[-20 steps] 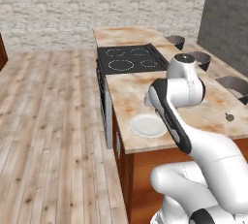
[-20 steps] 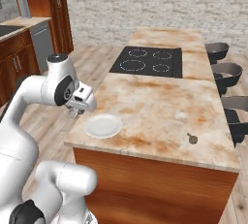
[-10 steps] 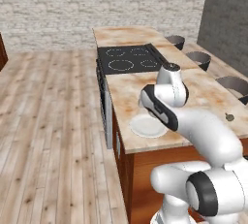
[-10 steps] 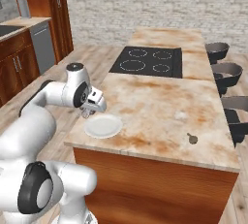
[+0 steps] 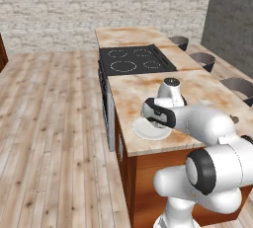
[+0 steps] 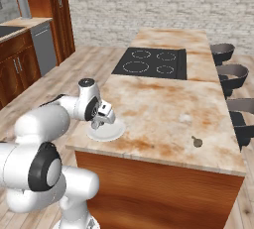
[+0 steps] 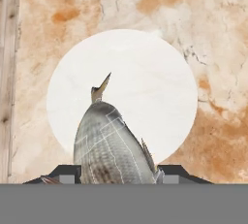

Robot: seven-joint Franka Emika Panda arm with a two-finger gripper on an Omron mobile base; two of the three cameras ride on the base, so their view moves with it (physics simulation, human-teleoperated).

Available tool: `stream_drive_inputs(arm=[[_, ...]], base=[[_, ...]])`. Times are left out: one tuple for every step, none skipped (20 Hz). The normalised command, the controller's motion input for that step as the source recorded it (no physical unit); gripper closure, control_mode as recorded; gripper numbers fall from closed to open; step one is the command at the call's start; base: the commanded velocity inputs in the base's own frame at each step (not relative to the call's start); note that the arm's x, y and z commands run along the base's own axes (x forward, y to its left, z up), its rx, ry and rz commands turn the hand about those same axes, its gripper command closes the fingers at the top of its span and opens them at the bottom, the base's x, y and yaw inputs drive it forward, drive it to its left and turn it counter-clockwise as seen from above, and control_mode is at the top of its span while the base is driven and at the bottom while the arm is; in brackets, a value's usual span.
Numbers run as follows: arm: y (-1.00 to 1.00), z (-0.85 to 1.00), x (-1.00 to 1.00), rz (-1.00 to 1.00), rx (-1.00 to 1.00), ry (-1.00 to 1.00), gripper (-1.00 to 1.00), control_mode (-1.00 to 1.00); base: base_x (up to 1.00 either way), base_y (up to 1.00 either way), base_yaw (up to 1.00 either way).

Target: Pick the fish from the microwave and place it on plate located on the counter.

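Note:
In the hand view the grey-silver fish [image 7: 109,143] sticks out from between the two dark finger tips, and my gripper [image 7: 118,175] is shut on it. Straight below the fish lies the round white plate [image 7: 160,82] on the mottled beige counter [image 7: 213,34]. In the left base view the gripper [image 5: 151,118] hangs just above the plate [image 5: 143,133], near the counter's [image 5: 197,86] front left corner. The right base view gives the same: gripper [image 6: 105,120] low over the plate [image 6: 113,133]. The fish hangs clear of the plate. The microwave is out of view.
A black cooktop [image 5: 133,59] [image 6: 154,62] is set into the counter beyond the plate. Dark stools [image 6: 230,74] line the far side. A small dark item [image 6: 197,142] lies on the counter to the right. The counter's edge and the wood floor [image 7: 7,72] run beside the plate.
The arm has swung in from beside the counter's edge and come down, carrying the fish over the plate. The grip has stayed shut.

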Motion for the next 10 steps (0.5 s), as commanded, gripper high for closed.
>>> stream_drive_inputs(arm=[[-0.04, -0.51, 0.24, 0.0, 0.0, 0.0, 1.0, -1.0], [0.0, -0.46, 0.26, 0.0, 0.0, 0.0, 1.0, -1.0], [0.0, -0.44, 0.3, 0.0, 0.0, 0.0, 1.0, -1.0], [0.0, -0.39, 0.34, 0.0, 0.0, 0.0, 1.0, -1.0], [0.0, -0.37, 0.36, 0.0, 0.0, 0.0, 1.0, -1.0], [0.0, -0.34, 0.35, 0.0, 0.0, 0.0, 1.0, -1.0], [0.0, -0.24, 0.28, 0.0, 0.0, 0.0, 1.0, -1.0], [0.0, -0.15, 0.23, 0.0, 0.0, 0.0, -1.0, -1.0], [0.0, 0.0, 0.11, 0.0, 0.0, 0.0, -1.0, -1.0], [0.0, 0.0, 0.0, 0.0, 0.0, 0.0, -1.0, -1.0]], base=[[0.0, 0.0, 0.0], [0.0, 0.0, 0.0], [0.0, 0.0, 0.0], [0.0, 0.0, 0.0], [0.0, 0.0, 0.0], [0.0, 0.0, 0.0], [0.0, 0.0, 0.0], [0.0, 0.0, 0.0], [0.0, 0.0, 0.0], [0.0, 0.0, 0.0]])
